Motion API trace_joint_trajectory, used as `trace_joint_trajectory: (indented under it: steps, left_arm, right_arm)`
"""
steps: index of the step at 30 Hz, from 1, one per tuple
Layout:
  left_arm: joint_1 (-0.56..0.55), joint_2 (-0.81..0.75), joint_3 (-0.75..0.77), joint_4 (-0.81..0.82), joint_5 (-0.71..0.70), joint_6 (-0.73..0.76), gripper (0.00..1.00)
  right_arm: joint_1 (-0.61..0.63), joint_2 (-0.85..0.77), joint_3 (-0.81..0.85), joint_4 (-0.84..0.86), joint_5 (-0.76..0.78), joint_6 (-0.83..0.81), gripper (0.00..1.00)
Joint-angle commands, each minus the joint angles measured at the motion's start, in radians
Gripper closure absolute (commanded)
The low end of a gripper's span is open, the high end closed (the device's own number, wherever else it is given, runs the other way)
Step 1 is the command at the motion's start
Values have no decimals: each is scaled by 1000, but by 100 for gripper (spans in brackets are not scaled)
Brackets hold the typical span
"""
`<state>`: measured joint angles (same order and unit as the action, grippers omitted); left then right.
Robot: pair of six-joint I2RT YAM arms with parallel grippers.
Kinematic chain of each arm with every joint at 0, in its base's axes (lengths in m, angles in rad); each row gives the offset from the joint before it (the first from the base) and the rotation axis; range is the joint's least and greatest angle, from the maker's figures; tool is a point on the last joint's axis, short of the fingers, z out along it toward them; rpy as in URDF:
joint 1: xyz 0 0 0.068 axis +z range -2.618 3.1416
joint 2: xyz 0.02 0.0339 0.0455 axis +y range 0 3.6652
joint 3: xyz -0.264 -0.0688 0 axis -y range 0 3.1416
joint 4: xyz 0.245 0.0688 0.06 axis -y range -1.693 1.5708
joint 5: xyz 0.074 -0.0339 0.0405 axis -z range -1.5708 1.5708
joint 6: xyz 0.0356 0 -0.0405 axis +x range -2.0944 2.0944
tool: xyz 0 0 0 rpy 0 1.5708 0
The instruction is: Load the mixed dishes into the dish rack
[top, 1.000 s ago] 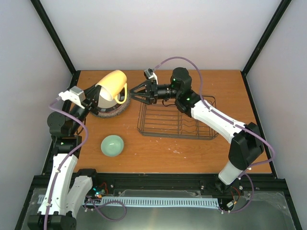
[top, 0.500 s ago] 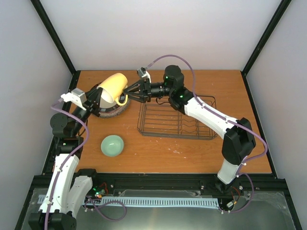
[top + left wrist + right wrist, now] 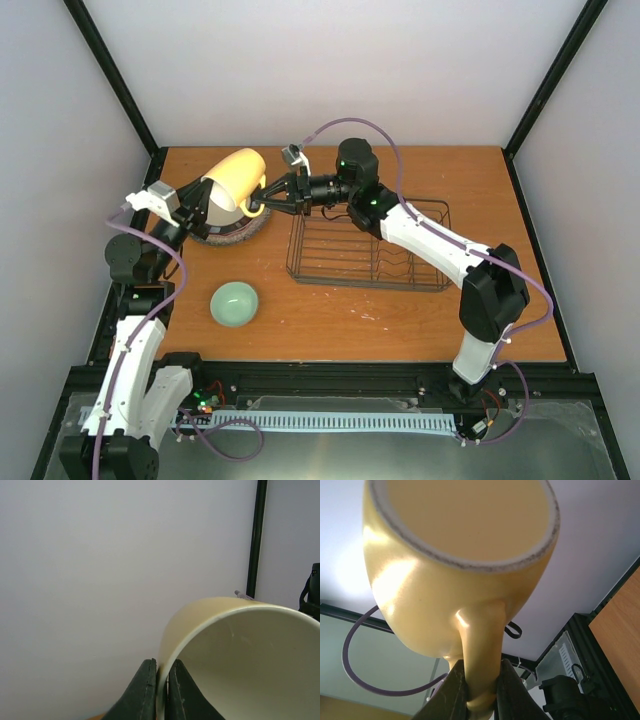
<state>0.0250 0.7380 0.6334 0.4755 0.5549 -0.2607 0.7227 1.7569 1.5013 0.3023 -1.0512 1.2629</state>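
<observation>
Now the left pincer (image 3: 162,672) is clamped on the rim of the yellow mug (image 3: 236,178); the right pincer (image 3: 481,682) is clamped on its handle (image 3: 480,640); the mug hangs on its side above the stacked plates (image 3: 243,233) at the worktop's (image 3: 450,170) 10 o'clock; the dish rack (image 3: 368,250) stands at the mug's 4 o'clock, the mint bowl (image 3: 234,303) at 6.

Glossy yellow mug (image 3: 237,180) left of the dish rack (image 3: 365,250), paler cream inside, base ring off-white w/ grey specks. Rack = black wire. Bowl (image 3: 234,303) front-left of rack is pale mint green, plate (image 3: 228,238) left of rack has dark speckled grey rim, table (image 3: 400,320) orange-brown.
</observation>
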Motion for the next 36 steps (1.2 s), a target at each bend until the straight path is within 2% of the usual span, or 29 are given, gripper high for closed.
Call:
trace_joint_trajectory:
  steps: [1,8,11,14,18,21,25,27,32,36]
  left_arm:
    - [0,2,14,84,-12,-30,98]
    - [0,22,28,43,-31,-5,89]
    - [0,34,35,29,-39,7,81]
    - [0,44,38,22,-50,16,67]
    - [0,53,49,4,-71,36,57]
    - [0,48,68,-50,-130,67,52]
    - [0,33,110,-173,-283,117,46]
    - [0,24,122,-219,-334,145,46]
    - [0,-10,96,-268,-402,208,44]
    - [0,-26,56,-276,-427,217,44]
  right_arm:
    - [9,-7,47,21,-12,-49,97]
    - [-8,-40,93,-186,51,-238,97]
    - [-23,-48,104,-244,71,-279,97]
    - [-43,-54,104,-262,80,-297,97]
    - [-73,-62,105,-292,100,-327,97]
    - [-109,-78,131,-415,147,-417,97]
    - [-150,-104,243,-783,382,-715,97]
    - [-159,-125,261,-889,533,-823,97]
    - [-161,-225,143,-935,866,-969,97]
    - [-161,-289,12,-909,1043,-1021,97]
